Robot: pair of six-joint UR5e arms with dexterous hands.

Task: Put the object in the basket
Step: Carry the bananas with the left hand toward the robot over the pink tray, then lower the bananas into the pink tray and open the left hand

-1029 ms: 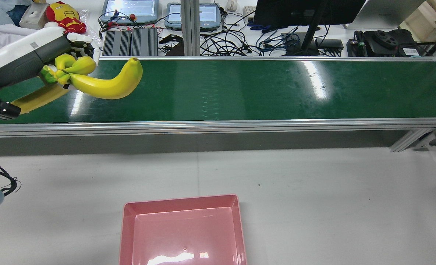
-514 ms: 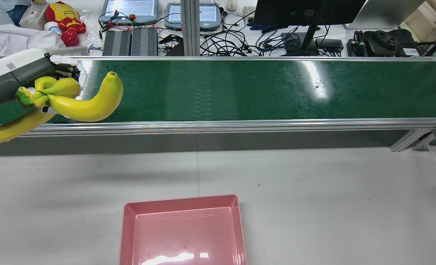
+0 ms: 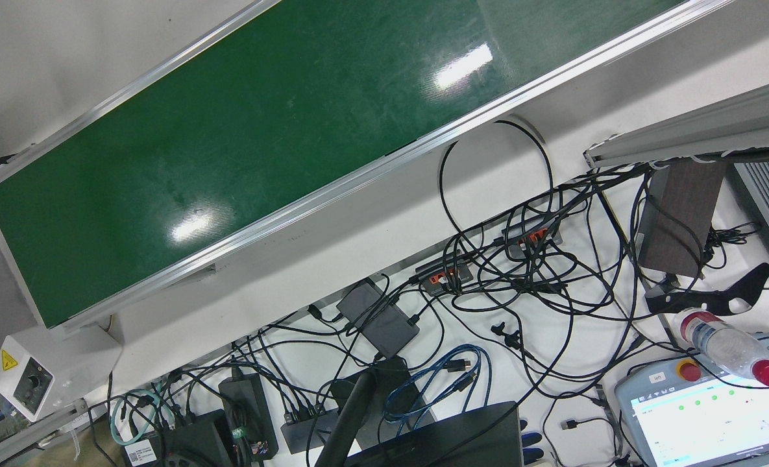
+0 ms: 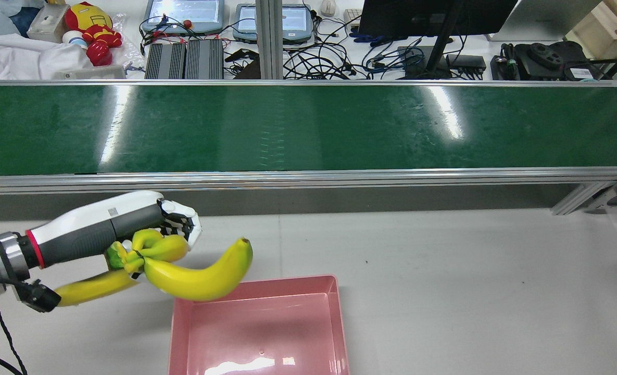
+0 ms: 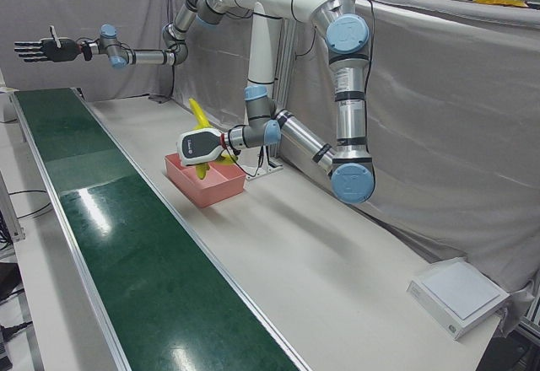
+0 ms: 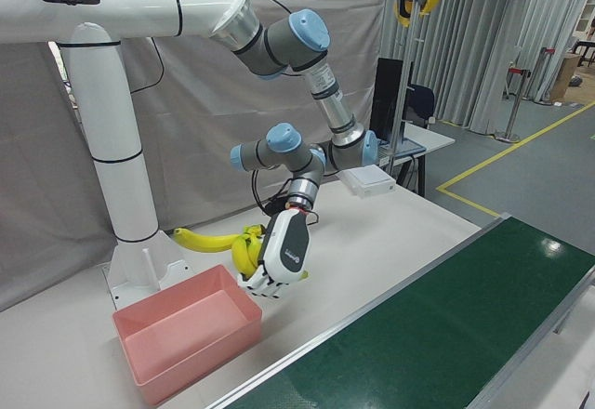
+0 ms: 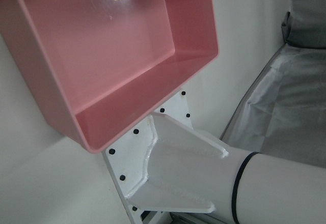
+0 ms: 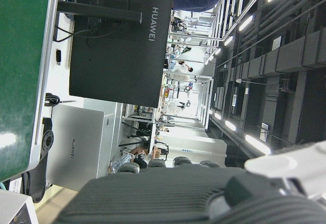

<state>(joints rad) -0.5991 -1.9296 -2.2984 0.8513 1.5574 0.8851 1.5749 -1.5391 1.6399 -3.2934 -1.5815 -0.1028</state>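
A bunch of yellow bananas (image 4: 199,281) with a green stem hangs from my left hand (image 4: 126,226), which is shut on the stem end. It hovers just off the far-left corner of the pink basket (image 4: 266,328), and the largest banana's middle overlaps that corner's rim. The right-front view shows the same hand (image 6: 284,251) with the bananas (image 6: 209,239) beside the basket (image 6: 186,339). The left hand view looks down into the bare basket (image 7: 127,56). My right hand (image 5: 38,49) is held high over the far end of the belt, fingers spread, holding nothing.
The green conveyor belt (image 4: 308,127) runs across the station beyond the basket, with nothing on it. Behind it lie cables, tablets, a monitor (image 8: 122,35) and a red-and-yellow plush toy (image 4: 89,23). The arm pedestal's base (image 7: 173,168) stands beside the basket.
My left hand has carried the bananas off the belt's left end, toward the near side and down, to the basket's far-left corner. The grip on the bunch is unchanged.
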